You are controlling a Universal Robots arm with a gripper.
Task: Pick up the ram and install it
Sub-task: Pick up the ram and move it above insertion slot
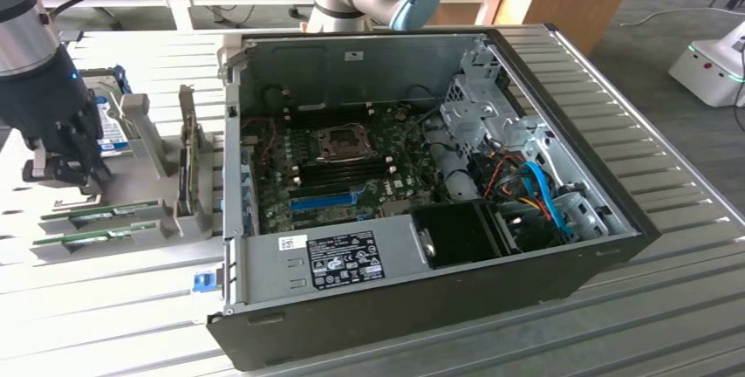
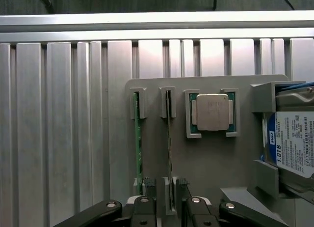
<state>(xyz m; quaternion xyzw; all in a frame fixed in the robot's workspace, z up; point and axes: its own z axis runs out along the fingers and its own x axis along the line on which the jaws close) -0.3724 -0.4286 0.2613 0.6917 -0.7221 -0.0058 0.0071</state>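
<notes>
At the exterior view's left, your gripper (image 1: pixel 64 176) hangs with fingers spread, holding nothing, over the holder (image 2: pixel 211 168) where the ram (image 2: pixel 169 138) stands on edge beside its twin (image 2: pixel 138 138). Descend off-centre and a fingertip could strike the ram's edge, cracking it. The open case (image 1: pixel 407 307) lies to that view's right.

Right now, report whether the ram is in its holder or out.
In. The ram stands on edge in its grey holder slot; the open gripper straddles it.
</notes>
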